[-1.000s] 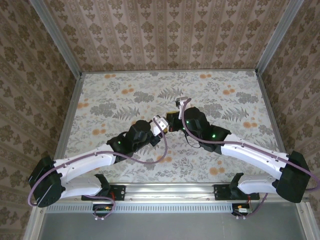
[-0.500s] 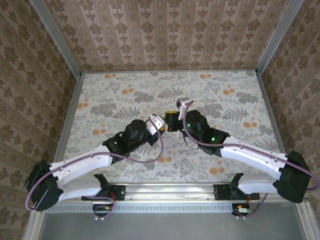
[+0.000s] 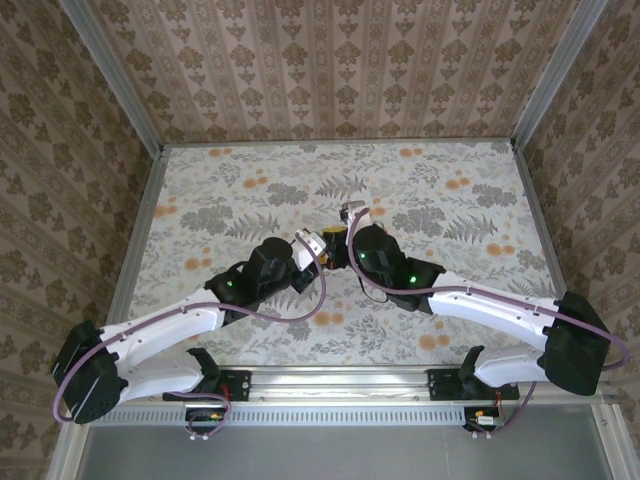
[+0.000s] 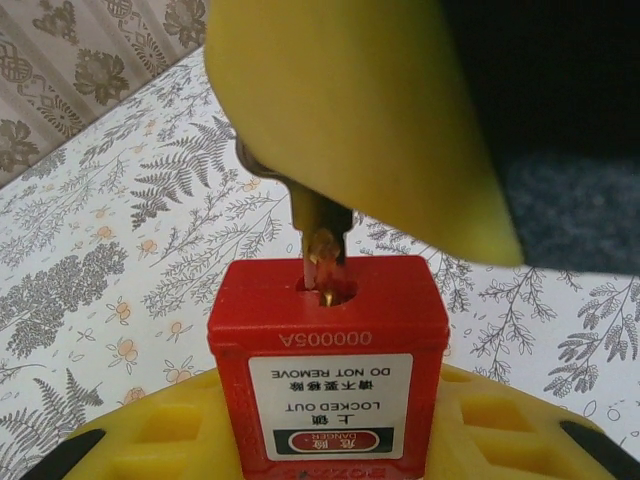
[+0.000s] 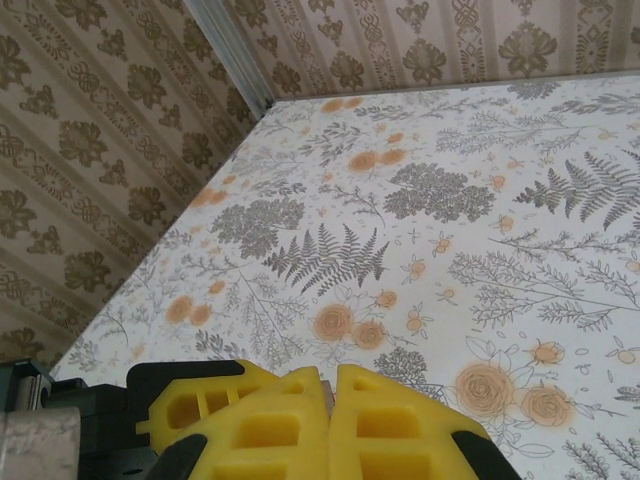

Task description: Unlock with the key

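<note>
**Key blade seated in red lockout padlock**

Nearest the left wrist camera, a smooth yellow finger [image 4: 340, 110] of the right hand is closed on the key [image 4: 322, 235]. The key's head is hidden. Its brass-coloured blade runs straight down the picture, with the tip in the keyway.

The padlock [image 4: 327, 370] is a boxy red plastic body, its long axis in line with the blade. Its white label [image 4: 328, 405] sits upside down in this view: "LOCKED OUT", "DO NOT REMOVE", a row of Chinese characters and a red "DANGER" oval. Above it is an embossed serial I cannot read for certain.

The left hand is clamped on the padlock, and its pocketed yellow fingers [image 4: 150, 430] flank the body.

From above, both hands meet over the middle of the worktop [image 3: 450, 200], which is printed with grey ferns and orange flowers. Beyond it stand walls [image 3: 330, 70] papered in striped damask.
</note>
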